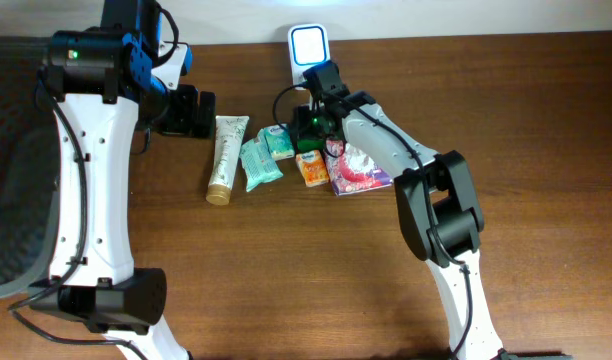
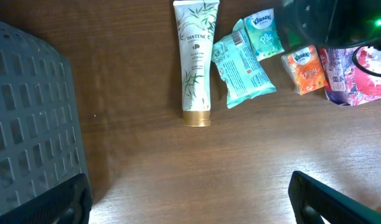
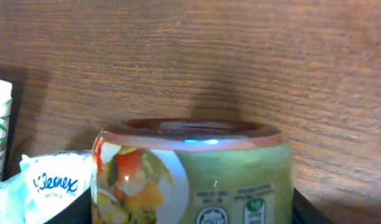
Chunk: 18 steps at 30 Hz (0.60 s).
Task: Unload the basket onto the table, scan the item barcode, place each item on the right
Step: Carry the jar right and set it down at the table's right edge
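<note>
A lab mock-up of a shop checkout: two robot arms (image 1: 91, 180) at a wooden table (image 1: 286, 280) with a lit scanner (image 1: 307, 45), a grey basket (image 2: 28, 124) and small goods, among them a tube (image 2: 195, 62), tissues (image 2: 265, 34) and a can (image 3: 190, 168).

Dark wooden table (image 1: 286, 280); pale wall (image 1: 436, 15), apparently.

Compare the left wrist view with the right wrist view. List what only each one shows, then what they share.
Only the left wrist: the grey basket at the left, the teal wipes pack, the orange pack and the purple pack.
Only the right wrist: a can with a green label, close up, filling the lower frame.
Both: the Kleenex pack, the wooden table, and the white tube, of which the right wrist catches only an edge at far left.
</note>
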### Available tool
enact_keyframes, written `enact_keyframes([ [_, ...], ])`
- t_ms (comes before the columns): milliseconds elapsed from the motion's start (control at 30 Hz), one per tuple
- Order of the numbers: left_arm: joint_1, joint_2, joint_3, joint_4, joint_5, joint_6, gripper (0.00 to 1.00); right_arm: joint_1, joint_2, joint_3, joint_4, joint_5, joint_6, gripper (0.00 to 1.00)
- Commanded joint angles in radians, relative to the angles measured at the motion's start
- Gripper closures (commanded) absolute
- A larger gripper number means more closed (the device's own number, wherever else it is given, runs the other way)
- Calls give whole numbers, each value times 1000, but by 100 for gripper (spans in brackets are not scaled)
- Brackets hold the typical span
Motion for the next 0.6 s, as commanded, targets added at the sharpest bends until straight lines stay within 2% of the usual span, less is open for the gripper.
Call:
enact_keyframes([
  [0,-1,-9,-1,-1,-7,12,1,4,-16,65,-54,3,3,56],
  [100,-1,-9,-1,-1,-7,12,1,-2,-55,202,-198,-68,3,55],
  [233,-1,-9,-1,-1,-7,12,1,-55,-55,412,-447,-331,2,52],
  [367,-1,-9,-1,-1,-7,12,1,-133,-55,446,-600,-721,-63,48],
  [567,-1,-9,-1,-1,-7,12,1,-158,-55,446,-719,-859,-94,49],
])
